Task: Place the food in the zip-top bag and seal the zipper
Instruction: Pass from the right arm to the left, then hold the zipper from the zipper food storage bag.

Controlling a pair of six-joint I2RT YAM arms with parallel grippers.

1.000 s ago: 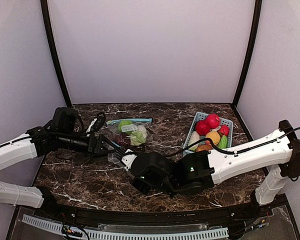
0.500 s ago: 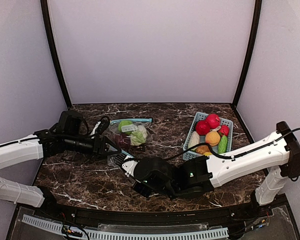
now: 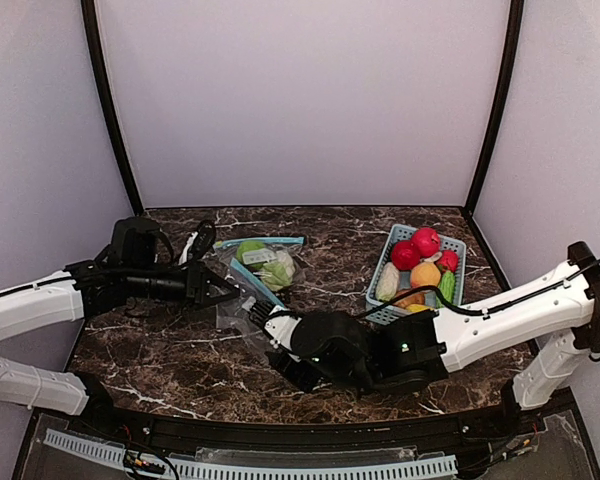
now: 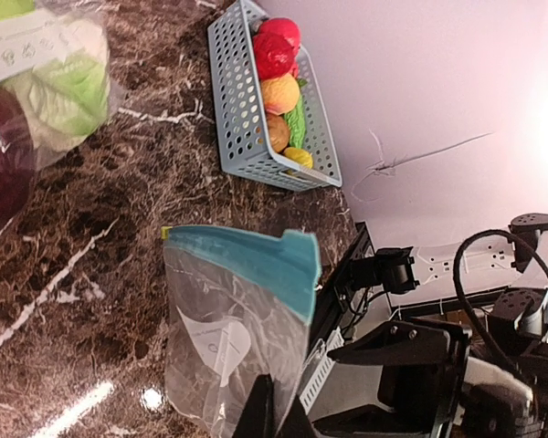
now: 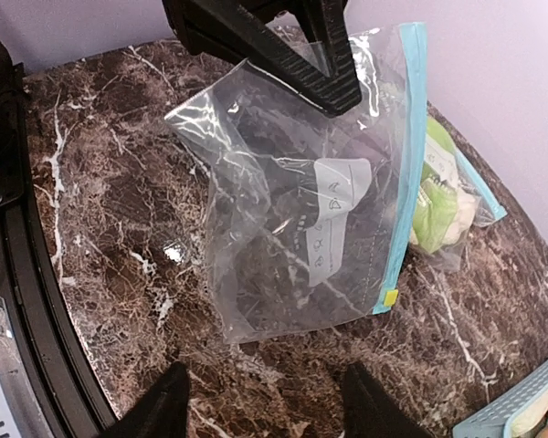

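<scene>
Pinching empty zip-top bag [image 5: 292, 210] by one edge with left gripper [image 5: 340, 91], left of basket [image 4: 247, 137], propping it up for loading food [image 3: 425, 243]; with right gripper [image 5: 265, 401] parted, holding nothing.

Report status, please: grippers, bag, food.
Left gripper shut on empty bag. Right gripper open, clear of it. Food in basket. Filled bag lies behind.

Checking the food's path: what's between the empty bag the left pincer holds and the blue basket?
Only bare marble tabletop separates the empty bag from the basket; the left wrist view shows it clearest.
</scene>
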